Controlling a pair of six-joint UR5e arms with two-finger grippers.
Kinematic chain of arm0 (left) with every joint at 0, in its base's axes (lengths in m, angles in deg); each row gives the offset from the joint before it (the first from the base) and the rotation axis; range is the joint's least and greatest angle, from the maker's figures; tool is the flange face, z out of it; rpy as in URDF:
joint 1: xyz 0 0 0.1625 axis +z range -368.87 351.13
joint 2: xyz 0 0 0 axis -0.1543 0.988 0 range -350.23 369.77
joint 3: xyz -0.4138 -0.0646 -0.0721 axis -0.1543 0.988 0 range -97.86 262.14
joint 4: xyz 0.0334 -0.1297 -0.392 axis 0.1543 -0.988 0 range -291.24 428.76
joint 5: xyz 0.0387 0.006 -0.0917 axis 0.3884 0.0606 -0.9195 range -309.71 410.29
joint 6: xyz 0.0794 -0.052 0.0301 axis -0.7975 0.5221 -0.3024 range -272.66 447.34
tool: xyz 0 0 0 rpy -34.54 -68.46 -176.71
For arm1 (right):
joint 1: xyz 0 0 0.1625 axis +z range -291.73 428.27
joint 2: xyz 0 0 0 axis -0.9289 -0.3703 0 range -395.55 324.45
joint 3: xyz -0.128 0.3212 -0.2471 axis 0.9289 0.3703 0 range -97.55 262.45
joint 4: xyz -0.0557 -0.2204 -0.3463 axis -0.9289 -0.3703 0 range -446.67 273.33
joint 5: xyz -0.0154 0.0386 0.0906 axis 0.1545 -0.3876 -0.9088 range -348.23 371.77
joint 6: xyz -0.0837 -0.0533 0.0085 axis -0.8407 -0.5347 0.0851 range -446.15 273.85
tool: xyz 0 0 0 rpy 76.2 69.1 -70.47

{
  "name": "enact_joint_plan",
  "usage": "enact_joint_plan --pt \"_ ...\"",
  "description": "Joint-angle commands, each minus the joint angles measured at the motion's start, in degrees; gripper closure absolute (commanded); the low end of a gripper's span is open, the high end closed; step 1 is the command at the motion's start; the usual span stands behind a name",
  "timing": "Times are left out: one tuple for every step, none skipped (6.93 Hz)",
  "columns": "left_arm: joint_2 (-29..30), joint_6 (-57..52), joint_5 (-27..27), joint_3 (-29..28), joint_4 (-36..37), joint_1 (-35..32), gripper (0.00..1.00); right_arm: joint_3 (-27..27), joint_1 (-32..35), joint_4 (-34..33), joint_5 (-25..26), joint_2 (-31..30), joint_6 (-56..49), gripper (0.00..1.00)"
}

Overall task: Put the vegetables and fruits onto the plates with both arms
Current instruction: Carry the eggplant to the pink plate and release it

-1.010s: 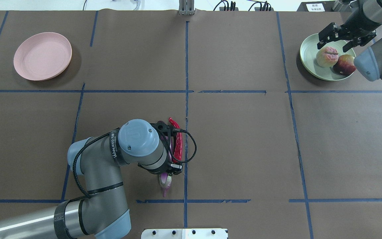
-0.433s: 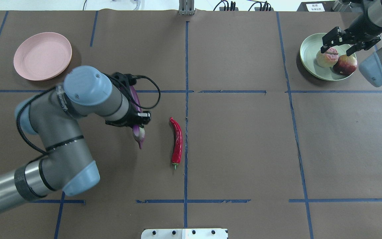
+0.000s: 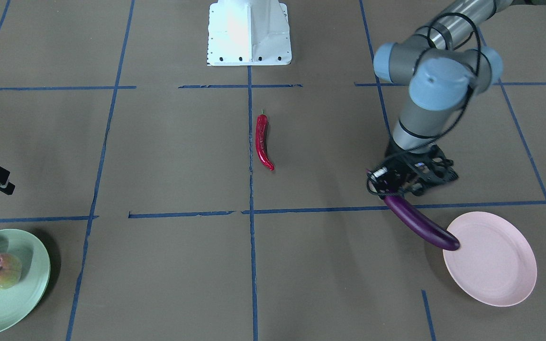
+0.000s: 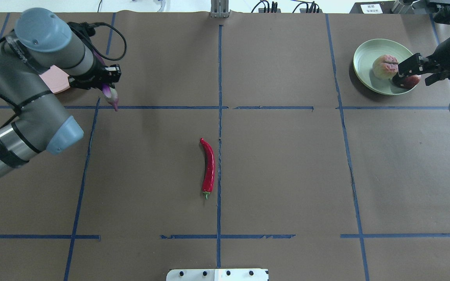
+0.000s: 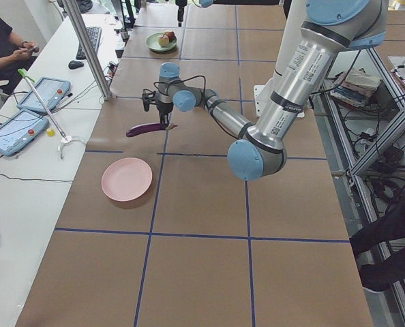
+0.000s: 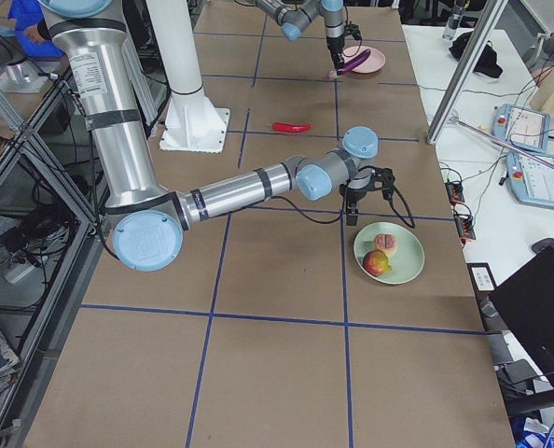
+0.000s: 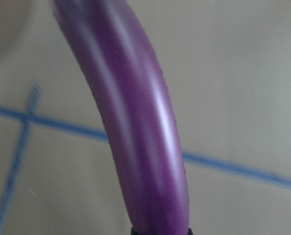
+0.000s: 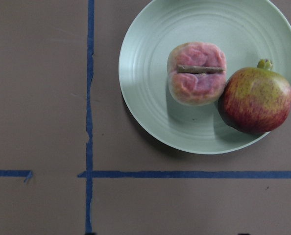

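My left gripper (image 4: 100, 80) is shut on the purple eggplant (image 3: 420, 225) and holds it in the air. The eggplant's dark tip hangs over the near rim of the pink plate (image 3: 495, 260), and its whitish stem end (image 4: 111, 99) points back toward the robot. The eggplant fills the left wrist view (image 7: 135, 127). The red chili pepper (image 4: 208, 168) lies alone at mid-table. Both fruits sit on the mint green plate (image 8: 150, 112): the pale pink one (image 8: 197, 73) and the red-and-yellow one (image 8: 255, 100). My right gripper (image 4: 418, 72) is open and empty, above that plate's near edge.
The white base block (image 4: 217, 274) sits at the table's near edge. Blue tape lines divide the brown table cover (image 4: 287, 164) into squares. In the overhead view my left arm hides most of the pink plate (image 4: 55, 80). Operators' tablets (image 5: 25, 112) lie on the side bench.
My left arm lifted the eggplant from beside the chili and carried it far left to the pink plate. My right gripper, still open, shifted a little above the fruits' plate.
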Motion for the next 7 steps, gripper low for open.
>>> enact_joint_plan --pt "1.0 -9.4 -0.2 -14.0 -9.4 -6.4 0.95 -3.3 -0.2 0.0 0.0 -2.3 0.0 0.00" --pt "1.6 -12.1 -1.5 -15.9 -9.3 -8.9 0.91 -3.4 -0.3 0.0 0.0 -2.2 0.0 0.00" --pt "1.7 -16.0 -3.1 -18.1 -9.4 -10.7 0.36 -3.4 -0.5 0.1 0.0 -2.2 0.0 0.00" --pt "1.7 -17.7 -3.1 -18.2 -9.5 -10.9 0.00 -3.5 -0.8 0.1 0.1 -2.2 0.1 0.00" --pt "1.7 -17.8 -3.4 -17.9 -9.6 -10.9 0.00 -3.5 -0.8 0.1 0.3 -2.1 0.0 0.00" --pt "1.6 -17.5 -8.6 -17.6 -9.8 -11.0 0.00 -3.5 -1.8 0.1 0.6 -1.8 0.1 0.00" --pt "0.7 -15.2 -15.3 -13.8 -9.7 -11.1 0.00 -3.5 -2.0 0.1 0.7 -1.8 0.1 0.00"
